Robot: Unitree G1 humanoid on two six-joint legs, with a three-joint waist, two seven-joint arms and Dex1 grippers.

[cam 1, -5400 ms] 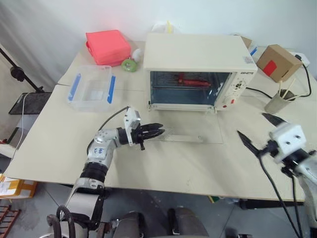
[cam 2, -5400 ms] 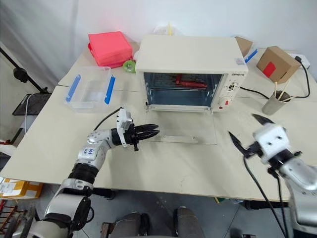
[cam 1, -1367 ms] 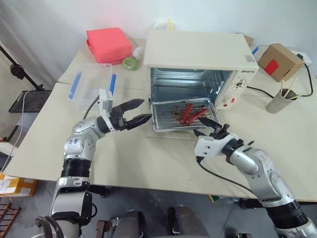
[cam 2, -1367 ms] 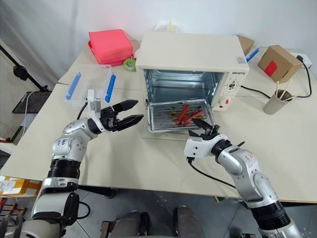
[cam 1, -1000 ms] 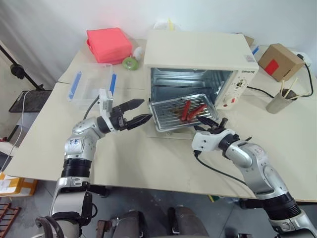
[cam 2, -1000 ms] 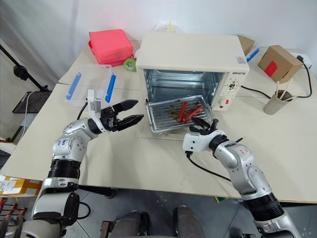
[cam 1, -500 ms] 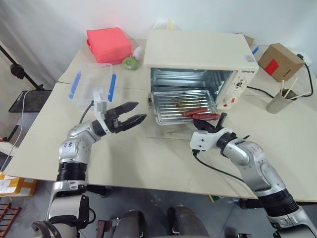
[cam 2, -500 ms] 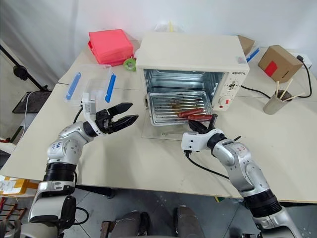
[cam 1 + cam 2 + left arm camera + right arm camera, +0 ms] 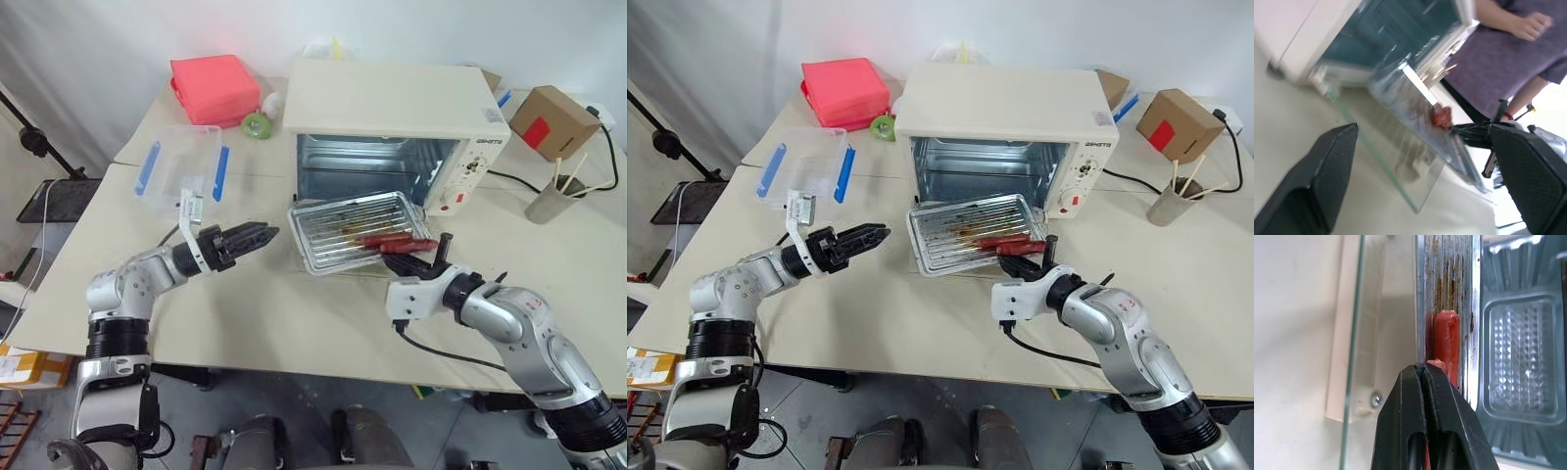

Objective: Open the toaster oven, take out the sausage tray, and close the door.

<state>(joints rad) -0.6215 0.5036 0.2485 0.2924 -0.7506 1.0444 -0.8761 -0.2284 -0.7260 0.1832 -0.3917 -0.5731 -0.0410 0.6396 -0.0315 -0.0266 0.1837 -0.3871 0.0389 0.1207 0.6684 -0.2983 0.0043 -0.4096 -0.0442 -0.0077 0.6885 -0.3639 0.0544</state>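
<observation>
The cream toaster oven [image 9: 392, 98] stands at the back of the table. Its glass door [image 9: 1352, 333] lies folded down flat in front of it. My right gripper [image 9: 416, 259] is shut on the near right rim of the sausage tray [image 9: 338, 230], a shiny ridged metal tray. It hangs tilted over the door, clear of the oven's mouth. Two red sausages [image 9: 392, 241] lie along the tray's near edge, next to my fingertips [image 9: 1415, 377]. To the left of the tray my left gripper [image 9: 263, 235] is open and empty, pointing at it.
A clear plastic box with blue clips [image 9: 181, 166] sits at the left. Behind it are a red box [image 9: 214, 88] and a green roll [image 9: 257, 125]. A cardboard box [image 9: 554, 119] and a cup of sticks [image 9: 549, 201] stand at the right. A person in purple [image 9: 1508, 58] is beyond the table.
My right gripper has closed on the tray's rim and drawn the tray out of the oven, toward me over the door. My left gripper has rolled and risen a little to the left.
</observation>
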